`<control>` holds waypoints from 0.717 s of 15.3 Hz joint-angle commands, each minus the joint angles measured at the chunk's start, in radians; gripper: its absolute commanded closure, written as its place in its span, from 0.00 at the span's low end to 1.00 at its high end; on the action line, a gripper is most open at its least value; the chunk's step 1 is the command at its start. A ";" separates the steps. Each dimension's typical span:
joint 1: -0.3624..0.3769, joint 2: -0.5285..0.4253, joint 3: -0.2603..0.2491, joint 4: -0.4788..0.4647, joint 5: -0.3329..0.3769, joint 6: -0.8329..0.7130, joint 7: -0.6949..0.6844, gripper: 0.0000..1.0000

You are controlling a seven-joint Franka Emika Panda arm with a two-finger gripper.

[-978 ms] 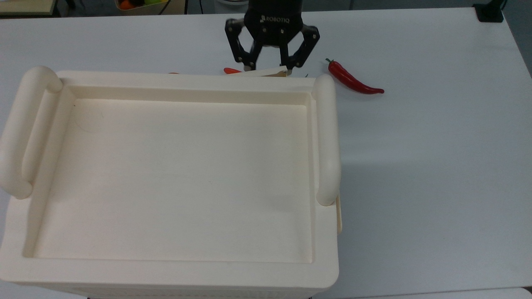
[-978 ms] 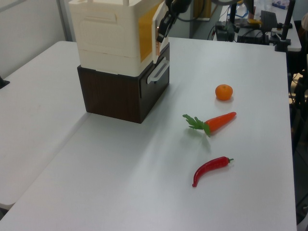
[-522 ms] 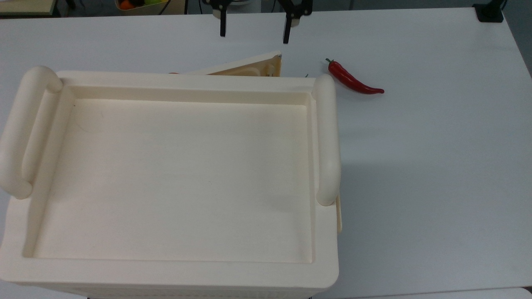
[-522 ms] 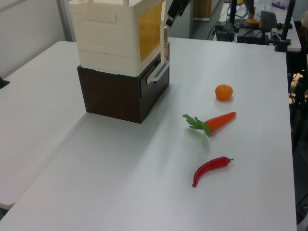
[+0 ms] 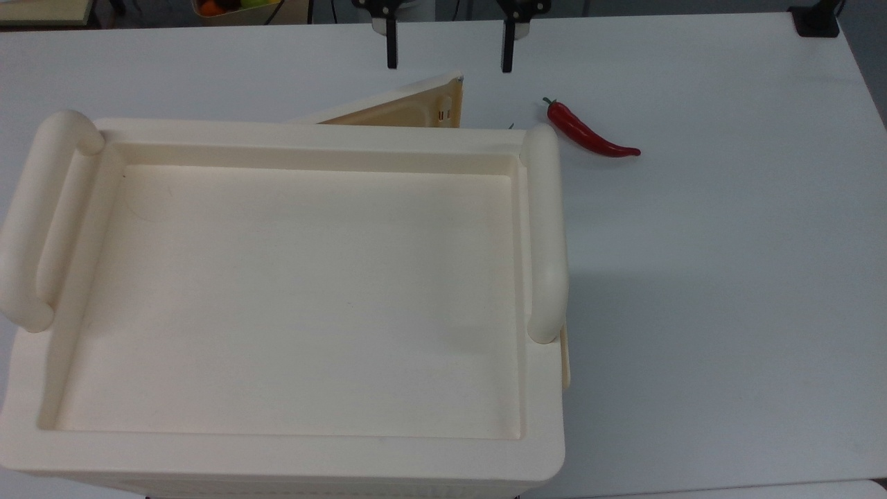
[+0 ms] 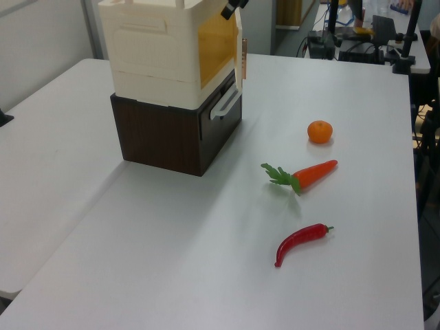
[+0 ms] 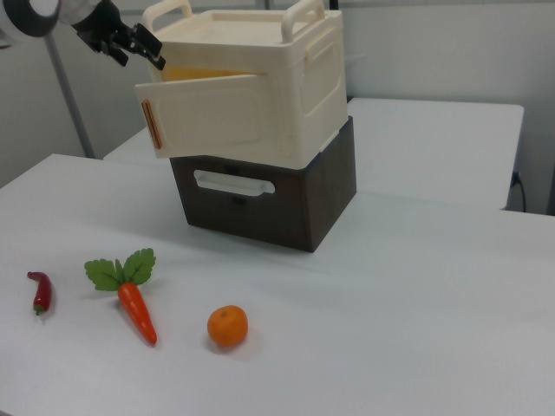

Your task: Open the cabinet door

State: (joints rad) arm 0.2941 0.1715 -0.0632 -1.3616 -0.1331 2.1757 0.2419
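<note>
1. The gripper [image 5: 449,52] hangs with fingers spread wide and empty, just beyond the free edge of the cabinet door [image 5: 409,109], clear of it.
2. The door stands partly swung out from the cabinet [image 5: 291,291] front.
3. Risk: left unheld, the door might swing back; a return pass could knock it shut.

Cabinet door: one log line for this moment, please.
flat cream plastic cabinet door: partly swung open | gripper: jaws open, clear of door | large cream plastic cabinet: on dark drawer base
</note>
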 commanded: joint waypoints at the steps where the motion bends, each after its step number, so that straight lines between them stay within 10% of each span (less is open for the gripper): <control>1: 0.011 0.025 -0.004 -0.013 0.015 0.038 0.011 0.00; 11: -0.001 -0.053 -0.015 -0.044 0.000 -0.290 -0.044 0.00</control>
State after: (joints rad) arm 0.2919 0.1865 -0.0624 -1.3720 -0.1334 2.0155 0.2404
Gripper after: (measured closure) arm 0.000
